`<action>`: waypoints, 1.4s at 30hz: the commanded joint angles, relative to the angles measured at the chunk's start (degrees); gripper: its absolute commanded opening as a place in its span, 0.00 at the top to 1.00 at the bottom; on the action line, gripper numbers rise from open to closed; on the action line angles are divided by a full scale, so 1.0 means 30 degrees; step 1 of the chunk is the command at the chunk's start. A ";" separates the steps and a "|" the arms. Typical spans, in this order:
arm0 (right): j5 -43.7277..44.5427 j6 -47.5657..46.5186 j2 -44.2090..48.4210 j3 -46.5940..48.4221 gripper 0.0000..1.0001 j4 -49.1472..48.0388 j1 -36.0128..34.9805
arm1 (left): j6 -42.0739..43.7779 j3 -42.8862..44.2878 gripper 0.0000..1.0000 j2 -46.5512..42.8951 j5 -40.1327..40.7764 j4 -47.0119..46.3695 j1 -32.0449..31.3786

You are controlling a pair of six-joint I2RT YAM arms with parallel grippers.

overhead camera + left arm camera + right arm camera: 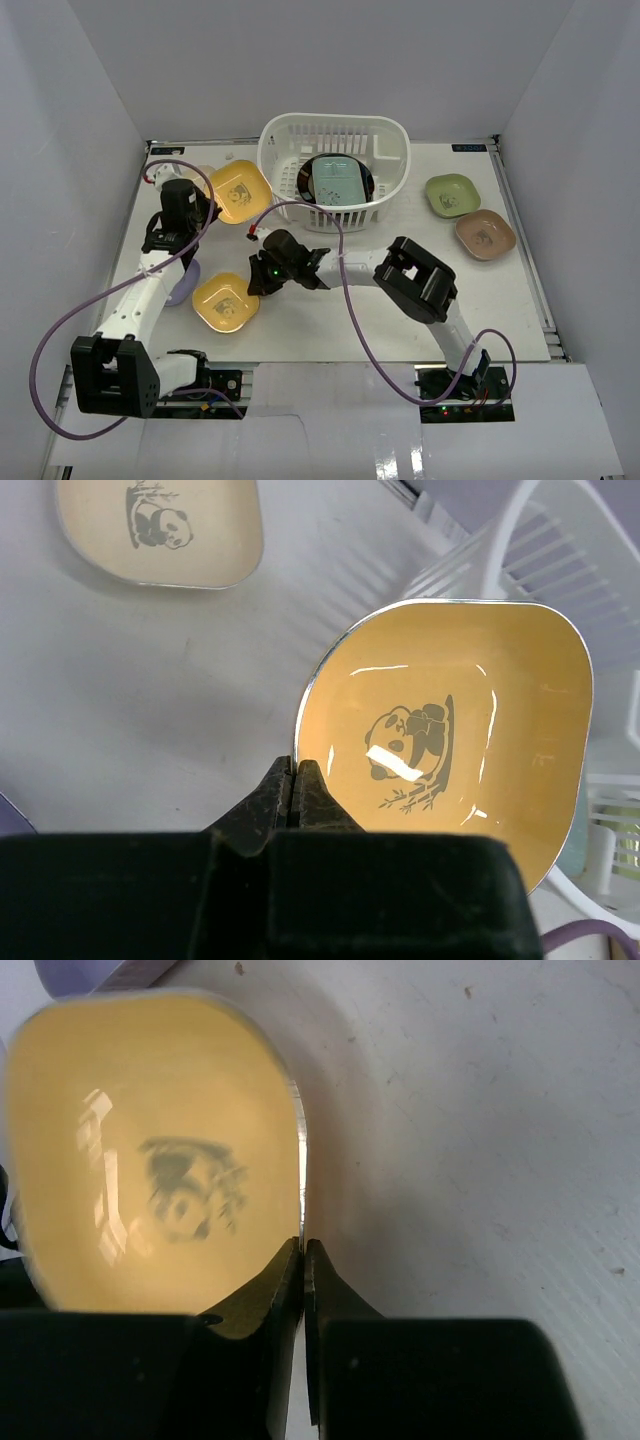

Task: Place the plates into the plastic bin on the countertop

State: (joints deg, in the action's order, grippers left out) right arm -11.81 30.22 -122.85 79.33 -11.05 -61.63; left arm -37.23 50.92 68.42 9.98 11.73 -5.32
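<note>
My left gripper point(208, 208) is shut on the rim of a yellow panda plate point(238, 190), held just left of the white lattice bin point(335, 160). In the left wrist view the fingertips point(293, 780) pinch the edge of this plate point(450, 730). My right gripper point(258, 282) is shut on the rim of a second yellow plate point(226, 302) at the front left. In the right wrist view it point(302, 1252) pinches that plate point(150, 1160). The bin holds a black-rimmed plate point(364, 178) and a pale teal dish point(335, 182).
A green plate point(451, 194) and a tan plate point(485, 235) lie at the right. A lavender plate point(183, 287) lies partly under the left arm. A cream panda plate point(160, 530) lies beyond the left gripper. White walls surround the countertop point(400, 330).
</note>
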 commanded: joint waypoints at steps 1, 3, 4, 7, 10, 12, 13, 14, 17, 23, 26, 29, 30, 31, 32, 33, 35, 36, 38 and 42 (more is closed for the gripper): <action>-0.0017 0.0502 0.1042 -0.0832 0.92 -0.1670 -0.0083 | -0.0158 0.0778 1.00 -0.0922 -0.1331 -0.0335 0.0075; 0.0449 0.0562 0.2850 -0.2613 0.92 -0.2495 -0.0083 | 0.0047 0.1365 1.00 -0.0924 -0.1858 -0.0335 -0.0216; 0.0771 0.0243 0.3617 -0.3147 0.92 -0.2731 -0.0054 | 0.0280 0.2122 1.00 -0.0836 -0.1977 -0.0306 -0.0421; 0.2411 -0.0635 0.6926 -0.5402 0.92 -0.2792 0.0091 | 0.1011 0.4140 1.00 0.0187 -0.1921 -0.0130 -0.1621; 0.3524 -0.0989 1.0559 -0.7979 0.92 -0.2763 0.0793 | 0.2180 0.6512 1.00 0.2001 -0.0463 0.0105 -0.3641; 0.3820 -0.1224 1.3333 -0.9327 0.92 -0.2646 0.1669 | 0.2595 0.7836 1.00 0.3869 -0.0075 0.0426 -0.4698; 0.3850 -0.1312 1.4308 -1.0407 0.92 -0.2384 0.2023 | 0.2742 0.8481 1.00 0.4491 0.0013 0.0514 -0.4904; 0.4517 -0.1429 1.5130 -1.0882 0.92 -0.1685 0.2403 | 0.2917 0.9589 1.00 0.5106 0.0014 0.0602 -0.5196; 0.5283 -0.1955 1.9137 -1.2261 0.92 0.0100 0.4361 | 0.3211 1.1553 1.00 0.7450 0.0072 0.0719 -0.5636; 0.6574 -0.2367 2.3627 -1.3640 0.92 0.2594 0.8490 | 0.3972 1.5245 1.00 1.1552 -0.0074 0.1042 -0.6719; 0.6458 -0.2426 2.4658 -1.3612 0.92 0.2950 1.0309 | 0.4295 1.6889 1.00 1.3749 -0.0220 0.1304 -0.7190; 0.6019 -0.2367 2.4953 -1.3233 0.92 0.3097 1.1688 | 0.4559 1.9613 1.00 1.6262 -0.0191 0.2211 -0.7483; 0.5902 -0.2338 2.4895 -1.3056 0.92 0.3097 1.2013 | 0.4734 2.1215 1.00 1.6941 -0.0075 0.2533 -0.7542; 0.5582 -0.2309 2.4778 -1.2881 0.92 0.3126 1.2277 | 0.4822 2.1956 1.00 1.7586 0.0013 0.3233 -0.7658; 0.5434 -0.2251 2.4487 -1.2473 0.92 0.3097 1.2802 | 0.4939 2.2631 1.00 1.8782 0.0217 0.3559 -0.7689; 0.5316 -0.2163 2.4368 -1.2237 0.92 0.3068 1.3039 | 0.4998 2.3217 1.00 1.9229 0.0335 0.3823 -0.7718; 0.5198 -0.2046 2.3698 -1.1739 0.92 0.3038 1.3479 | 0.5086 2.4130 1.00 1.9904 0.0511 0.4235 -0.7776; 0.5169 -0.2045 2.3461 -1.1127 0.92 0.3038 1.3597 | 0.5087 2.4161 1.00 2.0284 0.0773 0.4236 -0.7777; 0.5198 -0.1958 2.2789 -1.0567 0.92 0.2777 1.3802 | 0.5145 2.4132 0.94 2.0463 0.1155 0.4236 -0.7776; 0.5753 -0.2189 2.1383 -0.9016 0.92 0.2247 1.4125 | 0.5380 2.3957 0.70 2.0669 0.1421 0.4265 -0.7776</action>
State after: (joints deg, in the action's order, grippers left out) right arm 4.54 23.86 -57.14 47.27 0.21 -19.90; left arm -21.98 120.92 133.01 12.34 24.10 -28.84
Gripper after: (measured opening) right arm 0.081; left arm 0.275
